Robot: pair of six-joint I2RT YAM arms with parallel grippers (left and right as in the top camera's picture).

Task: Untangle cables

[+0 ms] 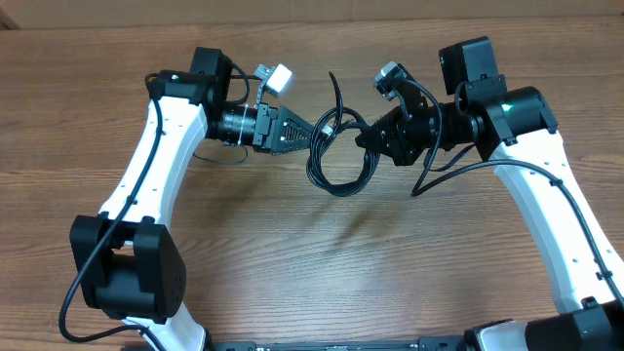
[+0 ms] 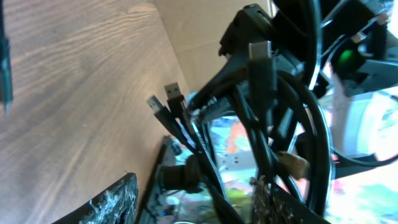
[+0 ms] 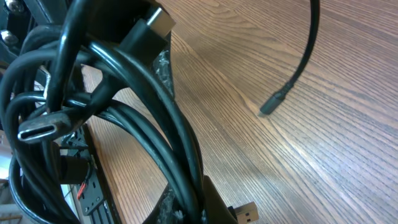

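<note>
While the wooden table (image 1: 322, 263) fills the whole overhead shot, the two arms lean in from the sides: the left arm (image 1: 161, 146) comes from 9 o'clock and the right arm (image 1: 546, 166) from 3 o'clock. They meet a bit toward 12 o'clock from the middle. The left gripper (image 1: 317, 125) has its fingers (image 2: 115, 199) spread, with strands running through the gap between them. The right gripper (image 1: 363, 136) is pressed together, pinching the cables (image 1: 336, 171). That bundle hangs between both pincers as a black loop drooping toward 6 o'clock, and one strand (image 1: 335, 93) pokes out toward 12 o'clock. Up close you can spot two USB-A plugs (image 2: 166, 99) side by side, a USB-C plug (image 3: 37, 127) in the knot, and one loose plug end (image 3: 273, 102) over the wood
</note>
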